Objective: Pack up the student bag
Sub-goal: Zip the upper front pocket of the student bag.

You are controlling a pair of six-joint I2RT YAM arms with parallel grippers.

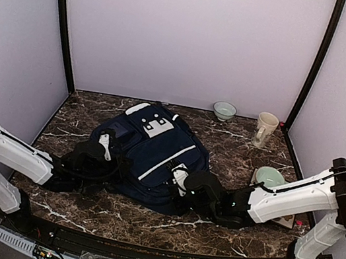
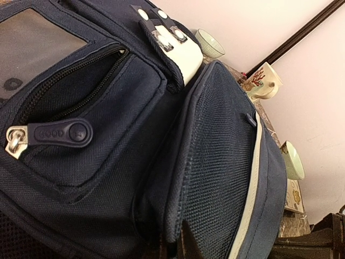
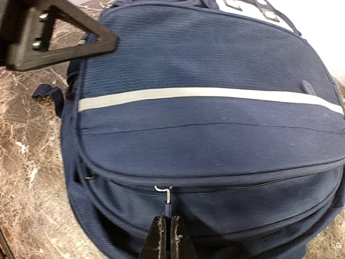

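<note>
We are looking down at a dark marble table [image 1: 143, 221] inside a pale lilac enclosure. The student bag [image 1: 156, 150], a navy backpack, is lying flat near the middle of the table. Its front is facing up and its grey-white patch [image 1: 155, 125] is pointing toward the back wall. A white stripe [image 3: 205, 93] is running across its front pocket.

2 white arms are reaching in, 1 from each side. The left end effector [image 2: 173, 247] is sitting closed at the bag's left side, against the edge of the front compartment. We cannot tell whether it is pinching any fabric. Just beside it, a side pocket's zip is ending in a dark rubber tab [image 2: 54, 133].

The right end effector [image 3: 167, 237] is resting at the bag's near edge. Its fingers are pressing together on the dark zipper pull [image 3: 166, 200] hanging from a small metal slider.

Behind and to the right of the bag, well apart from it, a pale green bowl [image 1: 224, 110] and a cream mug [image 1: 265, 129] are standing upright. A second green bowl [image 1: 269, 178] is sitting near the right arm.
</note>
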